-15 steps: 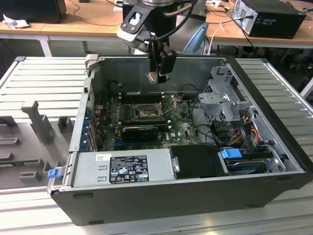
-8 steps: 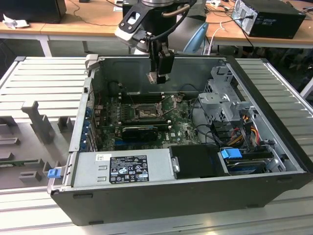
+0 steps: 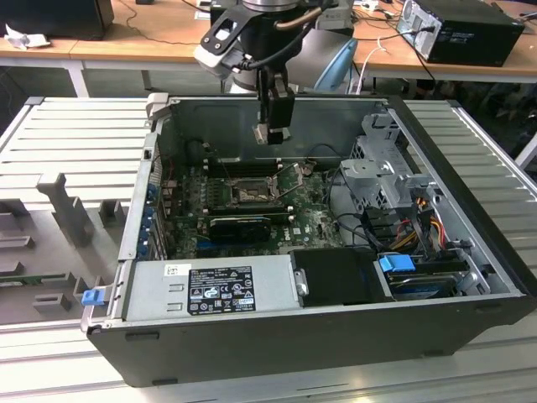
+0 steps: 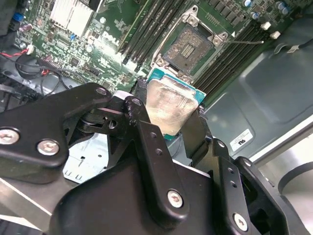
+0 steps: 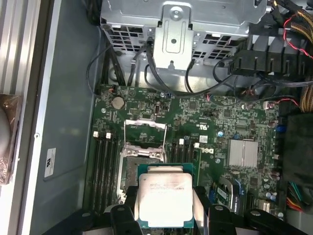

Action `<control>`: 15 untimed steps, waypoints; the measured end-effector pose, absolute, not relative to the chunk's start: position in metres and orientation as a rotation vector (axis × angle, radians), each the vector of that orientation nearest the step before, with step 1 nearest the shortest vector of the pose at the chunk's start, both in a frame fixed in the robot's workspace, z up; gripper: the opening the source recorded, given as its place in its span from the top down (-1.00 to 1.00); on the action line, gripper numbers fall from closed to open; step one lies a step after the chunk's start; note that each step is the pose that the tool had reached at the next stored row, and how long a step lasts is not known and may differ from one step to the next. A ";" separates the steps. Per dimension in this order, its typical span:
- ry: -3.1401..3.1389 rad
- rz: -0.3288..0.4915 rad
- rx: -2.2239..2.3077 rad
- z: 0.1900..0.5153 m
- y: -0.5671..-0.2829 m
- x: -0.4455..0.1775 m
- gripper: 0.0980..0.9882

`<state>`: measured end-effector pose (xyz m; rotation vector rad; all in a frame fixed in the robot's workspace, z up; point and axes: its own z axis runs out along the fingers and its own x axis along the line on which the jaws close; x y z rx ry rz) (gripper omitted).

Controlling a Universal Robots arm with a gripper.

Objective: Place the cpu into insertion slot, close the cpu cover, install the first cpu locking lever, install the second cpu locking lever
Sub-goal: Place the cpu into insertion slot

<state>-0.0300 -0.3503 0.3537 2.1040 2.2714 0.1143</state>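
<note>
Clenched on the cpu [image 5: 165, 193] by its edges, the gripper [image 5: 166, 211] hangs above the board [image 5: 220, 112]. Beyond, at six o'clock of it in the exterior view, the slot [image 3: 250, 195] lies bare, cover [image 5: 145, 128] raised. Placing is in hand; seating calls for square alignment.

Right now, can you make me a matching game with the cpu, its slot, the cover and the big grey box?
Things:
1. cpu
2. insertion slot
3. cpu cover
4. grey power-supply box

States:
A. swung open
B. empty, with a dark centre
C. held in the gripper, above the board
D. has a label sticker on it

Pairs: 1-C, 2-B, 3-A, 4-D
</note>
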 end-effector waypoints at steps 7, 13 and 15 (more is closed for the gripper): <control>2.214 0.112 2.161 0.353 -0.350 -0.030 0.03; 2.154 0.110 2.218 0.353 -0.350 -0.030 0.03; 2.136 0.110 2.236 0.353 -0.350 -0.030 0.03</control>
